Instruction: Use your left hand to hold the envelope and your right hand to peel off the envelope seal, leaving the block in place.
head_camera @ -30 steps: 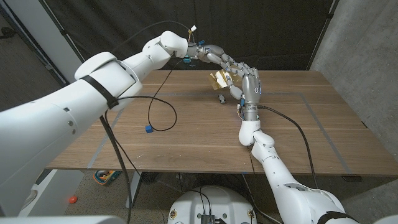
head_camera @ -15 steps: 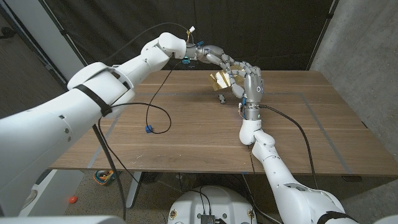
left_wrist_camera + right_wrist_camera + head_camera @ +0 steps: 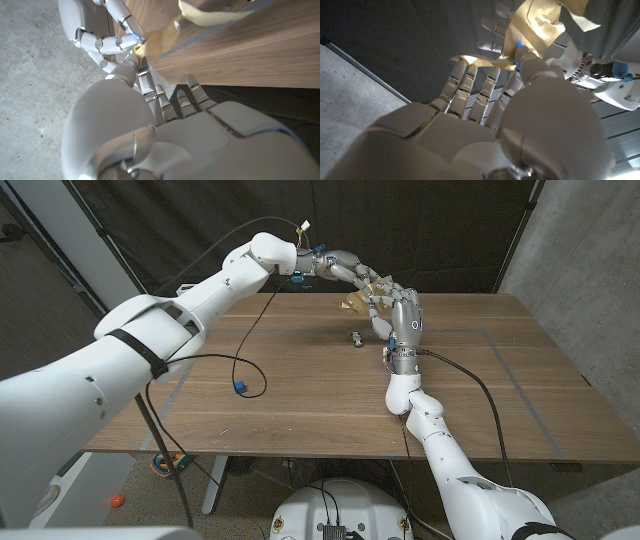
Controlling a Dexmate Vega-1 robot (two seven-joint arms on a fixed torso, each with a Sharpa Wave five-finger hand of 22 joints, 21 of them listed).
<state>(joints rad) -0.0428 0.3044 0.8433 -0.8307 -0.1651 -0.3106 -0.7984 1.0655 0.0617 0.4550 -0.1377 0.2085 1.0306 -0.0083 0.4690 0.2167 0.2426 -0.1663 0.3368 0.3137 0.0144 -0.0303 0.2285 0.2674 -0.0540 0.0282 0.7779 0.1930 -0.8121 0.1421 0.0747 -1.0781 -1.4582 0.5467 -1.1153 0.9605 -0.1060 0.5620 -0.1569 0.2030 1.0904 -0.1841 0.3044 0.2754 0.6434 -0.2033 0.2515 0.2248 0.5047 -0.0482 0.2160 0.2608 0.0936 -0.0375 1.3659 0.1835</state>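
A crumpled tan envelope (image 3: 354, 302) hangs above the far middle of the wooden table (image 3: 300, 410). My left hand (image 3: 340, 268) grips it from behind. In the right wrist view the left hand's fingers (image 3: 560, 42) wrap the envelope (image 3: 540, 20). My right hand (image 3: 403, 315) stands palm upright just right of it. Its fingers (image 3: 100, 42) pinch the envelope's edge (image 3: 162, 39), and a pale seal strip (image 3: 470, 61) runs across its fingertips. A small dark block (image 3: 357, 337) lies on the table below the envelope, apart from it.
A black cable loops over the table's left half and carries a blue clip (image 3: 240, 388). Tape lines mark a rectangle on the tabletop. A black curtain hangs behind the table, and a concrete wall (image 3: 575, 240) stands at the right.
The envelope still hangs well above the block, which stayed on the table. The left arm has swung a little further out.
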